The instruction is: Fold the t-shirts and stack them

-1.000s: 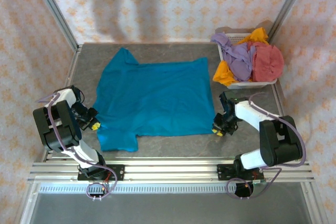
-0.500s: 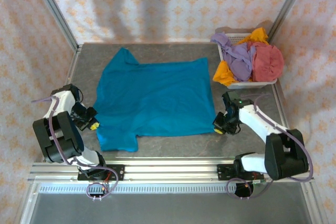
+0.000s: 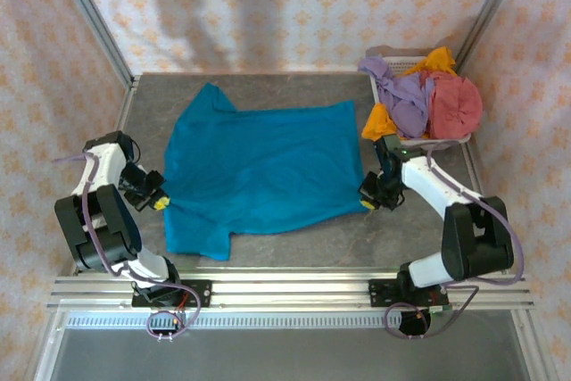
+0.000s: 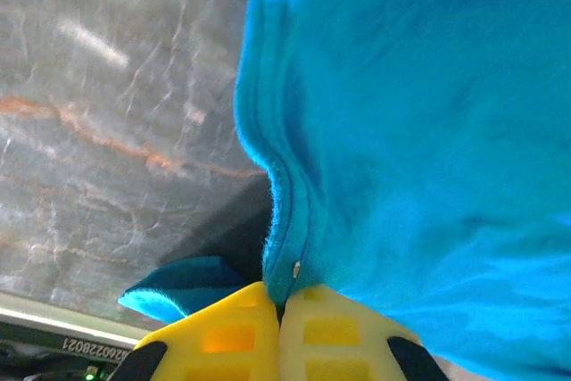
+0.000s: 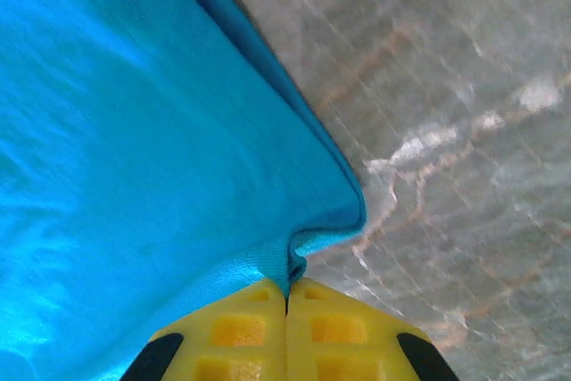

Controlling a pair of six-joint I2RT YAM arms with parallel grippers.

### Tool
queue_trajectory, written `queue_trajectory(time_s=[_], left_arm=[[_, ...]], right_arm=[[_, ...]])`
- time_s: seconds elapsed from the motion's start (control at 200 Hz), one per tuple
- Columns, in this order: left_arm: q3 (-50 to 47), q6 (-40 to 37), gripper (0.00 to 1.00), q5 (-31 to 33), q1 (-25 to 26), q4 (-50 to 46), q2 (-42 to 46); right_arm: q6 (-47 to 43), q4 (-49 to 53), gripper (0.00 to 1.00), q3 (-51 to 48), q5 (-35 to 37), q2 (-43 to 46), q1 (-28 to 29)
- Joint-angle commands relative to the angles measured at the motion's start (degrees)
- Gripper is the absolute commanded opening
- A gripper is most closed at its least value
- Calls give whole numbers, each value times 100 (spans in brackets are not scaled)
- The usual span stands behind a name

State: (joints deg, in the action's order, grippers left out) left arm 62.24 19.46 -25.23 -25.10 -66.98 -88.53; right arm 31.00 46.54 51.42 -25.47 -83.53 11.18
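I had the teal-blue cloth t-shirt [image 3: 259, 167] spread flat on the grey marbled tabletop [image 3: 357, 238]. My left gripper [image 3: 159, 203] had its yellow fingers [image 4: 223, 336] pinched tight on the shirt's left edge. My right gripper [image 3: 368, 204] was clamped just as tight on the near right corner. A lavender tee [image 3: 406, 100], an orange-yellow tee [image 3: 382, 124] and a dusty red tee [image 3: 455, 104] sat heaped in the white plastic basket [image 3: 428, 143] at the far right.

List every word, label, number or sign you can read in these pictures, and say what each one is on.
Code label, on dark hardware past the table's edge in the left wrist view: a printed string of characters, upside down, that looks like "0260228021".
Teal t-shirt: no print or tag text visible.
White basket and the shirts in it: no lettering visible.
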Motion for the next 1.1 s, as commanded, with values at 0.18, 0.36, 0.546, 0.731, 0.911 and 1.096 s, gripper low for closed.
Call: queue_trajectory(time_s=[0.18,0.36,0.546,0.731,0.911,1.096], left_arm=[[973,-7,0,-193,65,-236,-812],[1348,-39,0,-151,67,-307,-1167],[1779,-190,0,-34,67,-507,-1589],[1968,-233,0,-26,67,-551,-1764],[2486,-285,0,38,67,-768,-2045],[2759,-312,0,89,67,-872,-2410]], right_arm=[[-49,-374,0,901,402,-992,-133],[-91,-419,0,1326,472,-1357,-182],[-78,-514,0,1555,672,-1503,-191],[-66,-608,0,1727,780,-1601,-196],[-55,-797,0,1810,877,-1641,-197],[-73,-967,0,1854,1022,-1725,-195]])
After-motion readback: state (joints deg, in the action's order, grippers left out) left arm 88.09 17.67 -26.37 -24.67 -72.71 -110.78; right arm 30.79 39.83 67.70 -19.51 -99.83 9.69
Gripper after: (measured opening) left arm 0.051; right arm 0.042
